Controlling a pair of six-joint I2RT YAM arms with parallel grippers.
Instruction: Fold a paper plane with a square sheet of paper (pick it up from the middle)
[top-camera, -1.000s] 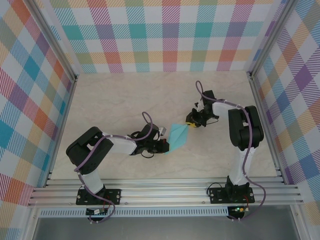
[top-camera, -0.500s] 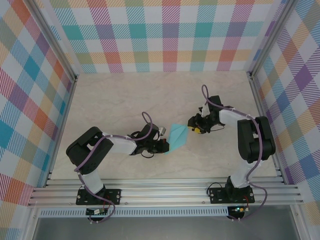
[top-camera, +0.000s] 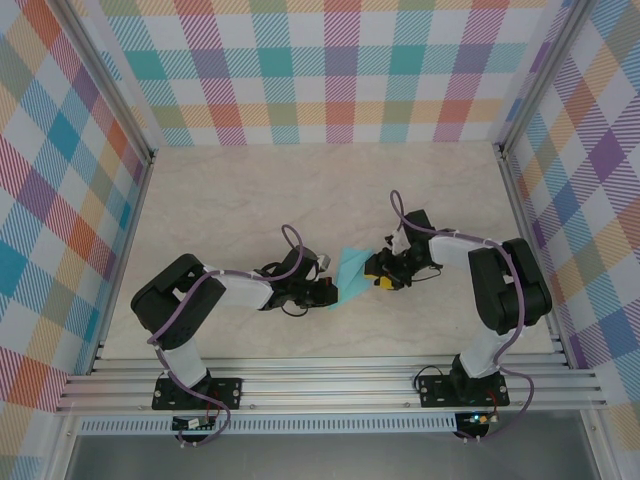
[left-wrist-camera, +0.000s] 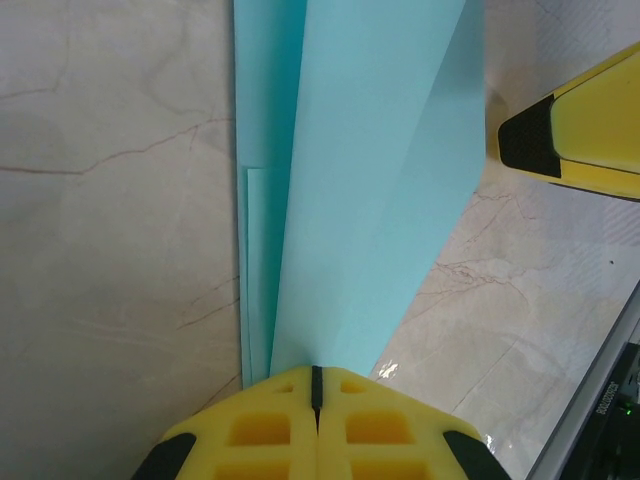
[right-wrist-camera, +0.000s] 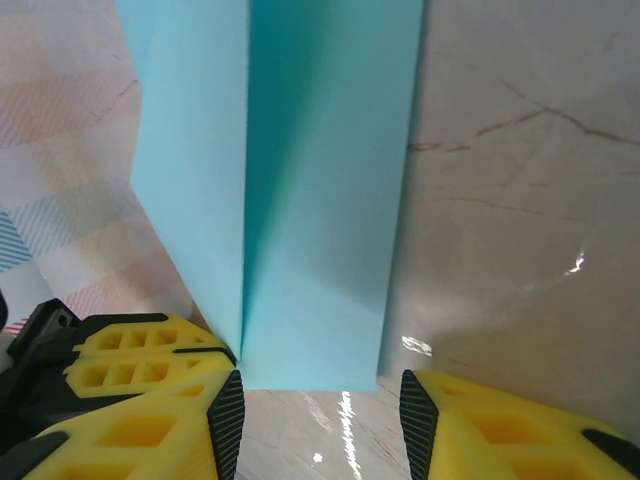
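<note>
The light-blue sheet of paper (top-camera: 350, 268) is folded into a narrow shape with a centre crease and lies on the table. My left gripper (top-camera: 326, 292) is shut on its near end, and in the left wrist view the paper (left-wrist-camera: 370, 180) runs straight out of the closed yellow fingertips (left-wrist-camera: 315, 385). My right gripper (top-camera: 383, 275) is at the paper's right side with its jaws open. In the right wrist view the paper's cut end (right-wrist-camera: 300, 200) lies just ahead of the gap (right-wrist-camera: 320, 410) between the two black pads (right-wrist-camera: 225, 420), touching neither.
The marble-patterned tabletop (top-camera: 250, 200) lies open behind and to the left of the arms. Checked walls and aluminium rails (top-camera: 300, 385) enclose the table. My left gripper's yellow fingers (right-wrist-camera: 130, 350) show close beside my right one, and one right finger (left-wrist-camera: 570, 140) shows in the left wrist view.
My right gripper let go of the paper's far tip, drew back to the right, then came in beside the paper with its jaws wider. The left gripper has kept its hold and place.
</note>
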